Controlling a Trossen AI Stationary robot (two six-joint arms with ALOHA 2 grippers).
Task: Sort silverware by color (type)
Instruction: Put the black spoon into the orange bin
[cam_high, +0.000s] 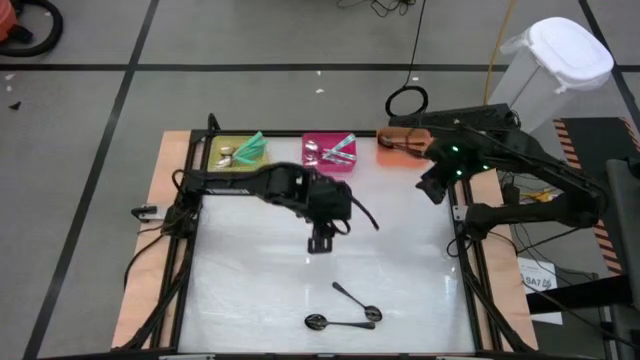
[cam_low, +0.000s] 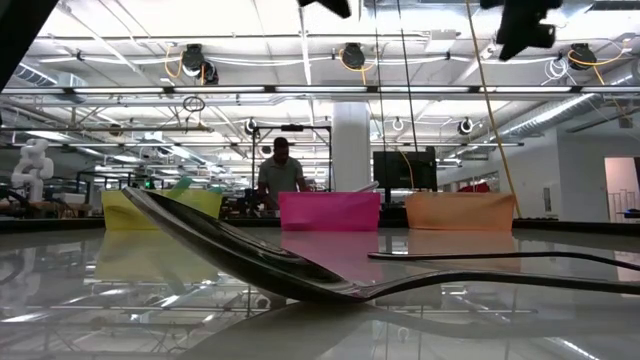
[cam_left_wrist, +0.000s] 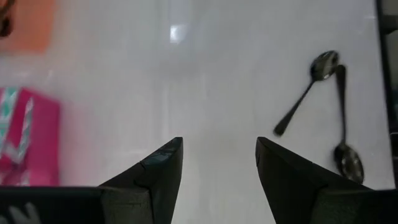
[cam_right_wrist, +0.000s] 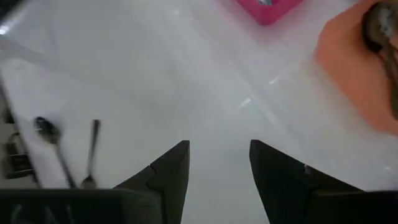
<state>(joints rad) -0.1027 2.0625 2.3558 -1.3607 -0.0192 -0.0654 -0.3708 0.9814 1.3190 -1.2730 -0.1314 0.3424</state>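
Two dark spoons lie flat on the white table near its front edge: one slanted (cam_high: 350, 297), one (cam_high: 340, 322) lying left to right. Both spoons (cam_left_wrist: 308, 93) (cam_left_wrist: 344, 124) show in the left wrist view, and again in the right wrist view (cam_right_wrist: 53, 146) (cam_right_wrist: 92, 152). My left gripper (cam_high: 320, 243) (cam_left_wrist: 219, 146) hangs open above the table's middle, short of the spoons, with nothing between its fingers. My right gripper (cam_high: 433, 190) (cam_right_wrist: 219, 149) stands open and empty high by the right edge, near the orange bin (cam_high: 395, 148).
Three bins stand along the far edge: yellow (cam_high: 238, 152) with teal-handled spoons, pink (cam_high: 330, 152) with silver spoons, orange (cam_right_wrist: 360, 68) with a dark spoon (cam_right_wrist: 376, 28). A black frame (cam_high: 190, 250) borders the table. A person (cam_low: 280, 175) stands beyond the bins.
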